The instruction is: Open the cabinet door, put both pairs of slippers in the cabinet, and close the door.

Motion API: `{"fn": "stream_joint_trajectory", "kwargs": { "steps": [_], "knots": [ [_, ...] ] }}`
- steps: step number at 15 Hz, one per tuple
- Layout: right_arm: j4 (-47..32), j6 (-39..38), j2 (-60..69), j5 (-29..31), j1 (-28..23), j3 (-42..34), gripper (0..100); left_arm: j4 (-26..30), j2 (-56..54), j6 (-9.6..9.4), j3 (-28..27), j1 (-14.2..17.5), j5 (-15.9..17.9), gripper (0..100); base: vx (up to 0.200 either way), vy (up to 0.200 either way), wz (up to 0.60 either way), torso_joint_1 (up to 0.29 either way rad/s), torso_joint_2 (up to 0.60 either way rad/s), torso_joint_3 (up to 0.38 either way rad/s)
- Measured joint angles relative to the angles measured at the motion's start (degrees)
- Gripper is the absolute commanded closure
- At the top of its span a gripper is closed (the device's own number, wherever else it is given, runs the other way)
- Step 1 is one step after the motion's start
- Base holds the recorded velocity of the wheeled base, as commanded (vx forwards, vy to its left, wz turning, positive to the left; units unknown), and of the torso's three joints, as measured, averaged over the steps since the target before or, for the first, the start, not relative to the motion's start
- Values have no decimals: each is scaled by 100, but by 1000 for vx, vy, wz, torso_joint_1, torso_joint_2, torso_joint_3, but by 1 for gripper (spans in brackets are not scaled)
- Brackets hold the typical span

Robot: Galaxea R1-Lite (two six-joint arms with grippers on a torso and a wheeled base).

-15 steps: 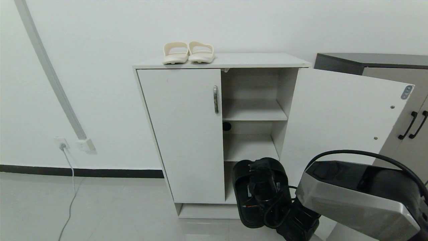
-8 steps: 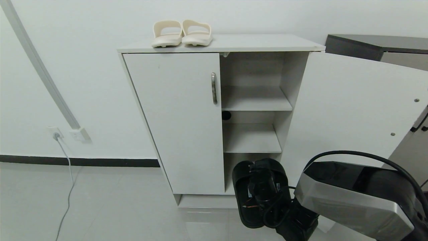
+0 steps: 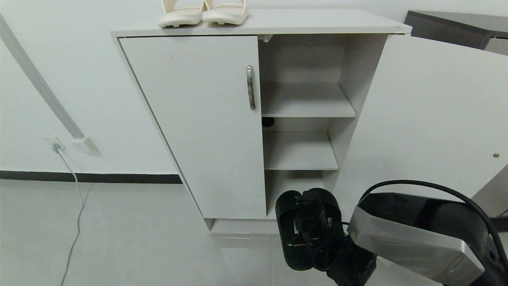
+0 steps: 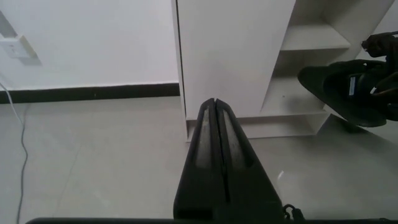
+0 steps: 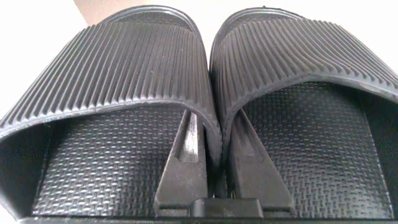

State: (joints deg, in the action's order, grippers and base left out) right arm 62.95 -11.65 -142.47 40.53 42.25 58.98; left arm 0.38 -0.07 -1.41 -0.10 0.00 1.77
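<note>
Black slippers (image 3: 293,238), the reader asks: where is that pair?

Describer: Off the floor, in the right gripper (image 3: 313,224). They are just in front of the lowest compartment of the white cabinet (image 3: 262,28), on its open side.

Reader: How does the gripper hold them?

Describer: The right wrist view shows the two slippers side by side. One of the fingers (image 5: 186,155) sits inside each slipper, under its ribbed strap. The inner strap walls of both slippers are pinched together between them. The jaws are nearly together, with just that doubled rubber in the gap.

Reader: And the other arm?

Describer: The left gripper (image 4: 214,106) hangs over the grey floor tiles (image 4: 93,155) in front of the cabinet. Its fingers are pressed flat against each other with nothing between them.

Reader: Count things for me.

Describer: There are two pairs of slippers, four slippers in all. One is the black pair in the grip. The other is the cream slippers (image 3: 202,14), which lie side by side on the cabinet's top, toward the robot's left.

The cabinet has two doors. The closed door (image 3: 198,119) is on the left and carries one upright metal handle (image 3: 250,87). The open door (image 3: 428,111) is swung wide on the right.

Inside the open half are an upper shelf (image 3: 307,105) and a lower shelf (image 3: 299,155), making three compartments stacked one above another.
</note>
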Motion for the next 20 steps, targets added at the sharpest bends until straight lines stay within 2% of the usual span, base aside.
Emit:
{"fn": "stream_joint_trajectory", "kwargs": {
  "steps": [3, 6, 14, 20],
  "knots": [
    [1018, 290, -52, 84, -28, 34, 100, -2, 0, 0, 0, 0, 0, 100, 0, 0, 0, 0, 0, 0],
    [2269, 1084, -201, 96, -116, 26, 100, -5, 0, 11, 0, 0, 0, 100, 0, 0, 0, 0, 0, 0],
    [2411, 1217, -369, 88, -166, -24, 100, -2, 0, 20, 0, 0, 0, 100, 0, 0, 0, 0, 0, 0],
    [2394, 1250, -356, 90, -256, -27, 100, 2, 0, 18, 0, 0, -2, 100, 200, 0, 0, 2, 3, 4]
  ]
}}
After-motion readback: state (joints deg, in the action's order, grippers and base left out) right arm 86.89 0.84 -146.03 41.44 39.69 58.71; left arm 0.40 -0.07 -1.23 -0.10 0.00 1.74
